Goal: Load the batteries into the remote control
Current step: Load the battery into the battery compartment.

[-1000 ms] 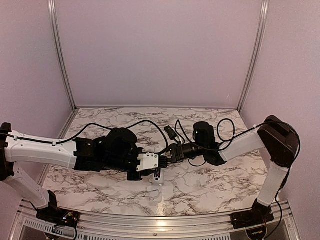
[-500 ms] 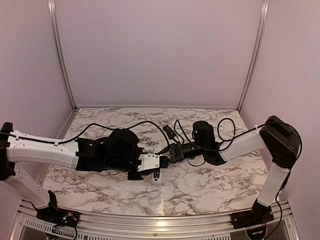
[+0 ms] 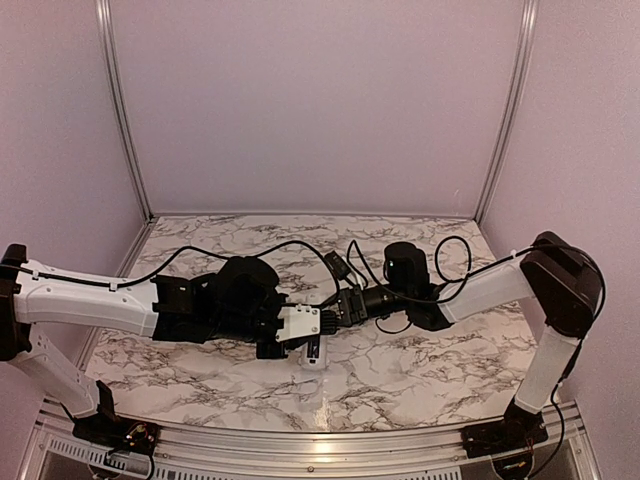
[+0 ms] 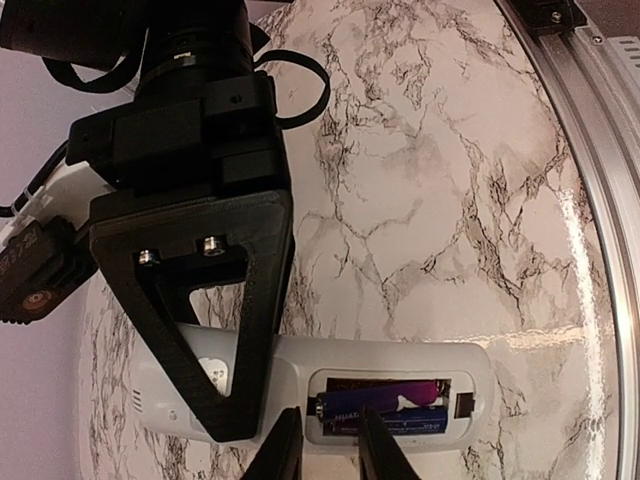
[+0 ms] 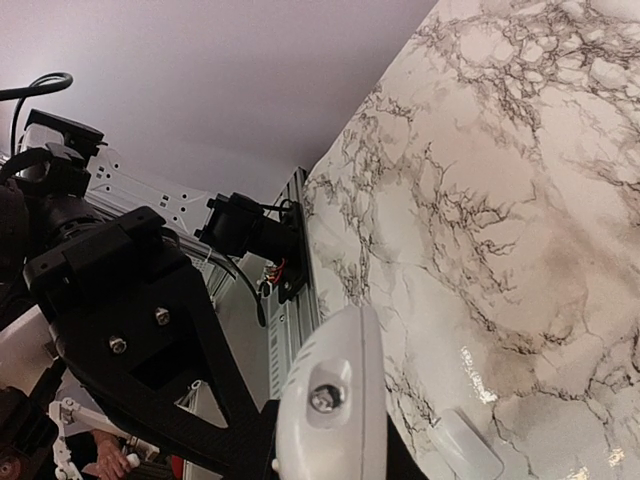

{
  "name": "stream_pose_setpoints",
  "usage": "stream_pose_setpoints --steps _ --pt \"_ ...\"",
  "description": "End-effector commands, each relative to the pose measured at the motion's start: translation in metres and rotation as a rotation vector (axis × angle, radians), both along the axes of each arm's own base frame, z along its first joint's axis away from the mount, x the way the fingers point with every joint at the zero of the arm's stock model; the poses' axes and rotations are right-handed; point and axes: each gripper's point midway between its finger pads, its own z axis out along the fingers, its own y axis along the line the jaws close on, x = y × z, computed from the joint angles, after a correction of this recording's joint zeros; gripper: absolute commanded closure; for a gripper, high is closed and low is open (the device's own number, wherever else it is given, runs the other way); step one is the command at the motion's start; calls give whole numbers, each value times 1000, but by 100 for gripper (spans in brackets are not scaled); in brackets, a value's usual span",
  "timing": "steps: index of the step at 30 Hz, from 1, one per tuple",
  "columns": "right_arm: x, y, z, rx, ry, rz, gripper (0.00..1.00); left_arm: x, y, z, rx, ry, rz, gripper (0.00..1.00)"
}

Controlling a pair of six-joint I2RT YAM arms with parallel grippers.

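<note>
Left fingers (image 4: 283,450) narrowed, grip unclear; one battery still tilted inside remote control (image 4: 296,368); right fingers (image 4: 240,330) clamp it.

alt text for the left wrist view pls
A white remote control is held back-up above a marble table, its open compartment holding two batteries side by side. The left tool has its two fingertips at the compartment's near edge, and the right tool's black finger crosses the remote's other end.
</note>
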Motion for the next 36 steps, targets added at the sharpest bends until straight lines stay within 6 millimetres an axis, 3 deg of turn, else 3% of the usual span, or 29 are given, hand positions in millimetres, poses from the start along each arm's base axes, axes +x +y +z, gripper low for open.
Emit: stream_pose_setpoints --steps 1,25,36 --pt "-4 7 31 56 -69 29 100 0 -3 -3 25 -1 -2 80" --pt "-2 8 29 30 -84 28 100 -5 -4 -23 119 19 -16 86" --pt "-2 8 35 34 -92 29 100 -9 0 -50 242 14 -9 89"
